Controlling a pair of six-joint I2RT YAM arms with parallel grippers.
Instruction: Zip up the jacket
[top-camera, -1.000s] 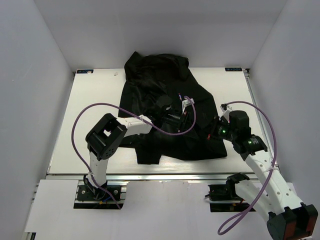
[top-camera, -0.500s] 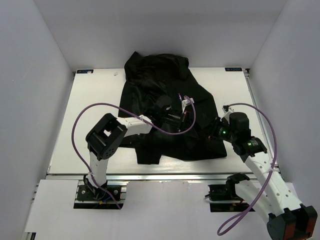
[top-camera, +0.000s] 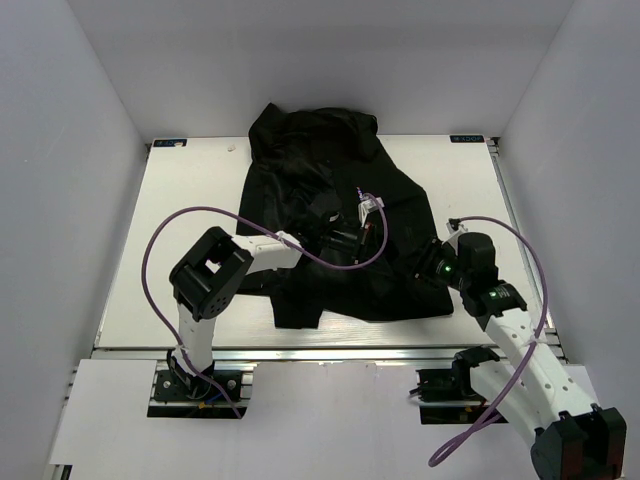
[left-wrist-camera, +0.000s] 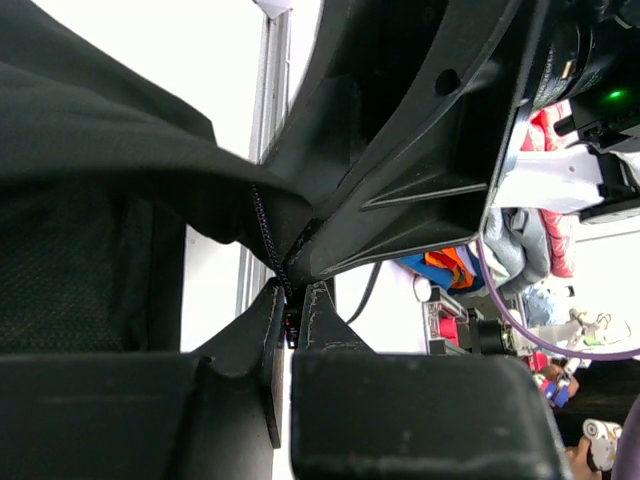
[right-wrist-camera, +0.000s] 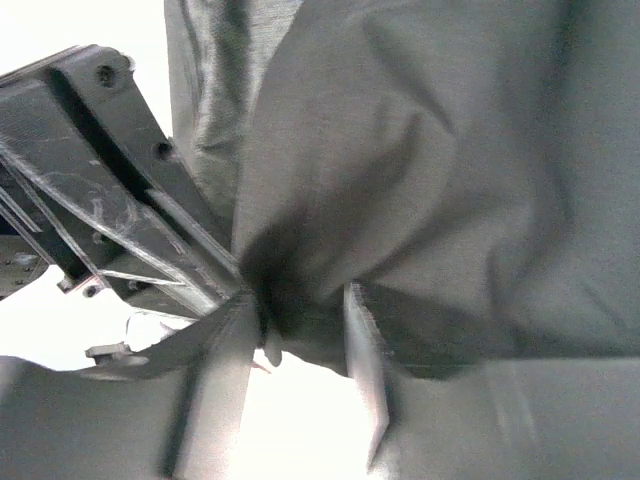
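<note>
The black jacket (top-camera: 320, 170) lies spread on the white table (top-camera: 190, 220), collar end at the far edge. My left gripper (top-camera: 350, 240) is over the jacket's middle. In the left wrist view it (left-wrist-camera: 293, 300) is shut on the zipper, with the zipper teeth (left-wrist-camera: 262, 225) running up from its tips. My right gripper (top-camera: 425, 266) is at the jacket's lower right edge. In the right wrist view it (right-wrist-camera: 300, 312) has a fold of the jacket's fabric (right-wrist-camera: 450, 150) between its open jaws. The chest mark is hidden.
Purple cables (top-camera: 160, 240) loop over both arms. White walls close the table in at the left, back and right. A metal rail (top-camera: 330, 352) runs along the near edge. The right arm's black body (left-wrist-camera: 420, 130) is close in front of the left wrist camera.
The right arm has shifted only slightly while its gripper stays at the jacket's edge. The left gripper has shifted only slightly over the jacket's middle.
</note>
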